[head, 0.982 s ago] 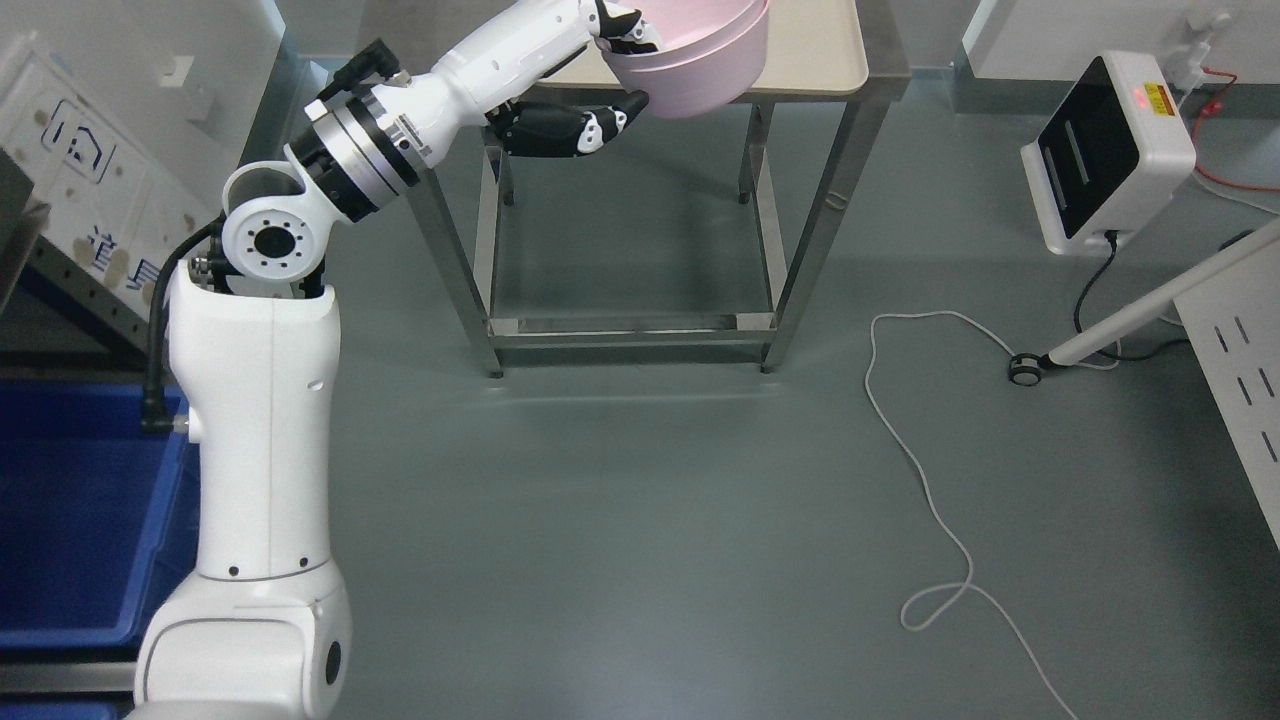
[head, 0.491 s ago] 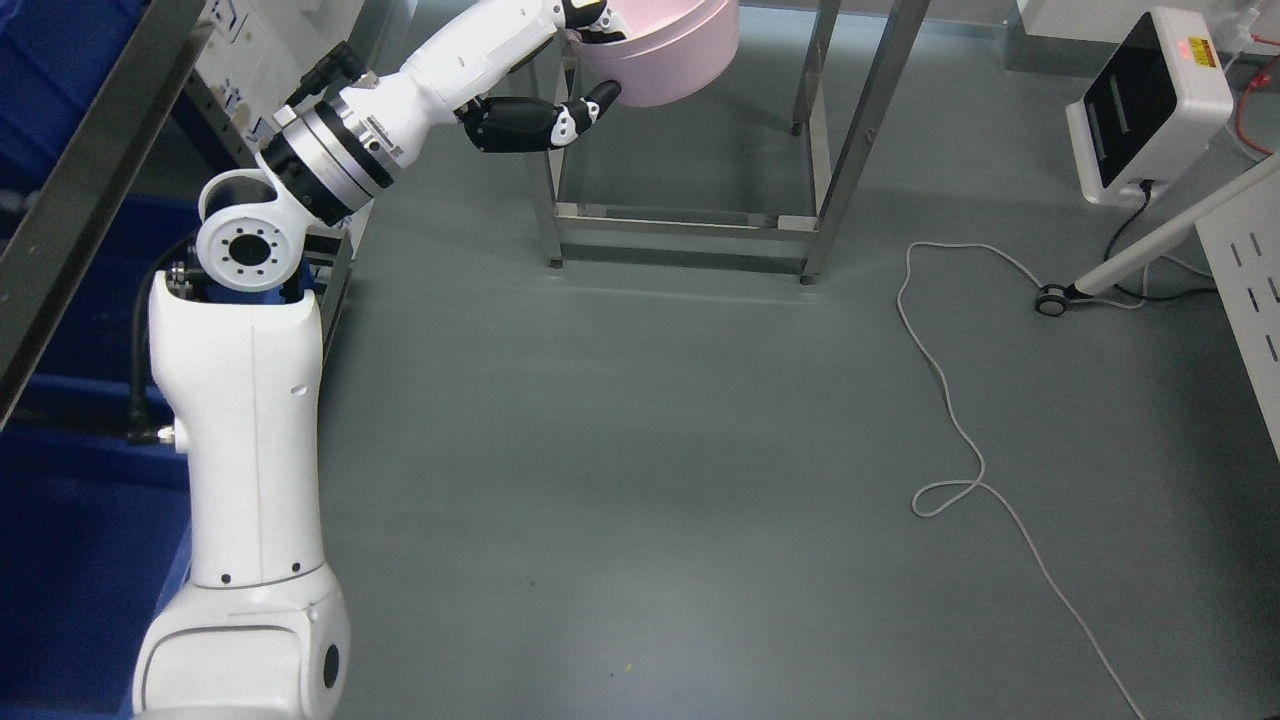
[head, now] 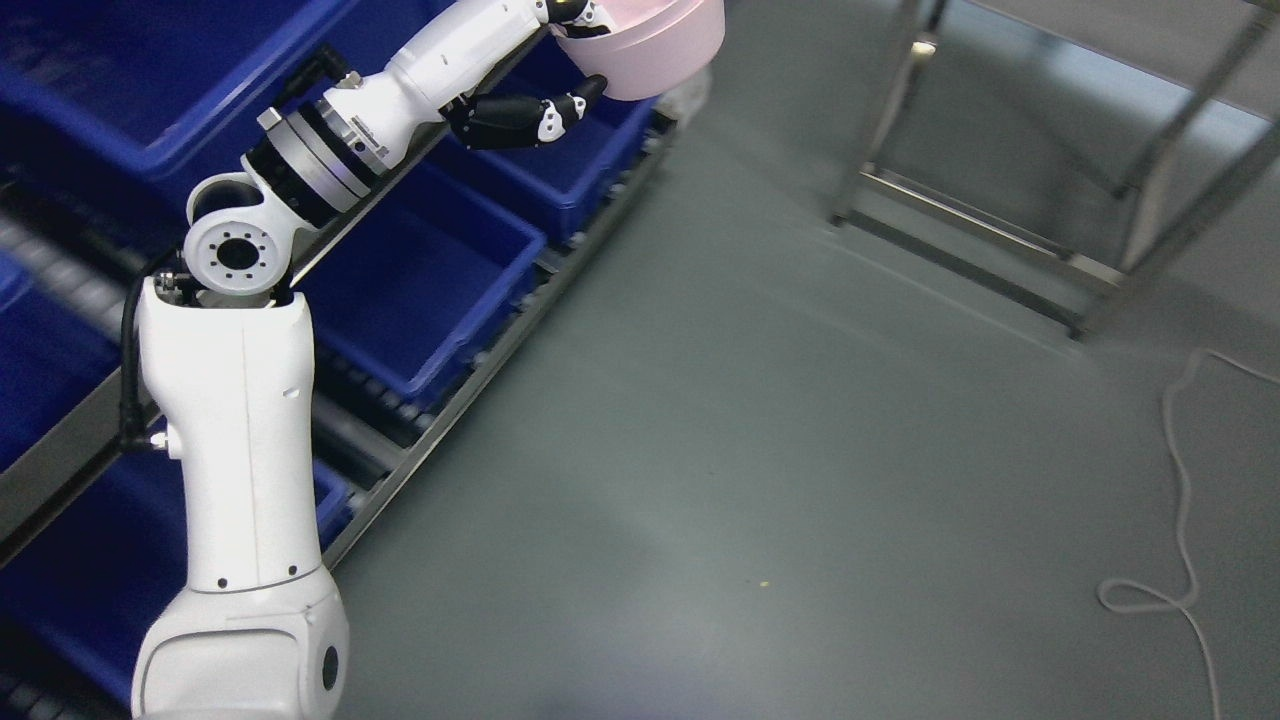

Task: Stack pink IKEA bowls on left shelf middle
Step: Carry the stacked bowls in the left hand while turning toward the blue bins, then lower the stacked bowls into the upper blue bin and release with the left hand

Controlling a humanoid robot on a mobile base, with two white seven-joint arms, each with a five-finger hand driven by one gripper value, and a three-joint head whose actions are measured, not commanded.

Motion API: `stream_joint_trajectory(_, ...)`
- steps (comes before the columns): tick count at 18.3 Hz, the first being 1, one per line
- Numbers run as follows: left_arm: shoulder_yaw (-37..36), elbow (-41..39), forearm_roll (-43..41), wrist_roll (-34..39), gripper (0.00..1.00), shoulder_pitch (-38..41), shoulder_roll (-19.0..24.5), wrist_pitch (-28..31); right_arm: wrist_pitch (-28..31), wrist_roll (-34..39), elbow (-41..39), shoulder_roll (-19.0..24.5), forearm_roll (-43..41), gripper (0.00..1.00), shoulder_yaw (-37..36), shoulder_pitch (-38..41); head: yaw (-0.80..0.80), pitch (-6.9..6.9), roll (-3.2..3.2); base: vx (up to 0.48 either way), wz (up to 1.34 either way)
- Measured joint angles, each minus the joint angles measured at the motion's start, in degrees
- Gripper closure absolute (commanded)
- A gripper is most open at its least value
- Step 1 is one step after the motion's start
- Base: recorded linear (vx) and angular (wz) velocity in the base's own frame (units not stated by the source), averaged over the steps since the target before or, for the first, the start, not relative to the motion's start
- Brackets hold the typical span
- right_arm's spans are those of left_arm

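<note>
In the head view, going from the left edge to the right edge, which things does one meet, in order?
Blue bins on the shelf, then the left hand holding the pink bowl, then the metal table frame, then the white cable on the floor.

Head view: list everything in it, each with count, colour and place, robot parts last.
bowl: one, pink, top edge, held up over the bins.
bins: several, blue, on the rack along the left side.
rack: one, grey metal with rollers, left, running diagonally.
table frame: one, steel legs and crossbar, upper right, blurred.
cable: one, white, on the floor at right.
floor: grey-green, centre.
left arm: one, white, from the lower left.
left hand: one, black and white, gripping the bowl's rim and side.
Right arm: not in view.
</note>
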Motion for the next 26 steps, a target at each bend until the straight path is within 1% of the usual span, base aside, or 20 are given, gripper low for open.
stream_joint_trajectory(3, -0.05, -0.13, 0.01, 0.15, 0.94, -0.08, 0.01, -0.16, 0.0, -0.02, 0.0, 0.0, 0.0, 0.0, 0.0, -0.03, 0.0, 0.0, 0.0, -0.202, 1.73)
stream_joint_trajectory(7, -0.64, -0.24, 0.02, 0.51, 0.94, -0.62, 0.01, -0.27, 0.0, -0.02, -0.01, 0.0, 0.0, 0.0, 0.0, -0.04, 0.0, 0.0, 0.0, -0.019, 1.22)
stream_joint_trajectory(12, -1.4, -0.32, -0.07, 0.56, 0.94, -2.1, 0.0, 0.0, 0.0, -0.02, 0.0, 0.0, 0.0, 0.0, 0.0, -0.02, 0.0, -0.01, 0.0, 0.05, 0.46)
stream_joint_trajectory(14, -1.34, -0.31, -0.76, 0.58, 0.93, -3.23, 0.0, 1.99, 0.0, -0.04, 0.0, 0.0, 0.0, 0.0, 0.0, -0.02, 0.0, -0.01, 0.0, 0.03, 0.19)
stream_joint_trajectory(16, -0.71, -0.14, -2.88, 0.44, 0.93, -4.35, 0.03, 6.31, 0.0, -0.05, 0.0, 0.0, 0.0, 0.0, 0.0, -0.02, 0.0, -0.01, 0.0, 0.019, 0.12)
stream_joint_trajectory(19, 0.01, 0.97, -5.73, -0.2, 0.93, -5.41, 2.01, 10.84, 0.0, -0.13, 0.0, 0.0, 0.0, 0.0, 0.0, -0.01, 0.0, -0.01, 0.0, 0.008, 0.03)
stream_joint_trajectory(21, -0.04, 2.6, -7.29, -0.77, 0.92, -6.16, 3.88, 12.7, 0.0, -0.28, 0.0, 0.0, 0.0, 0.0, 0.0, 0.0, 0.0, -0.01, 0.0, 0.0, 0.0)
stream_joint_trajectory(26, -1.22, 7.78, -9.52, -1.05, 0.9, -8.2, 8.53, 13.9, 0.0, -0.18, 0.0, 0.0, 0.0, 0.0, 0.0, -0.01, 0.0, -0.01, 0.0, 0.0, 0.0)
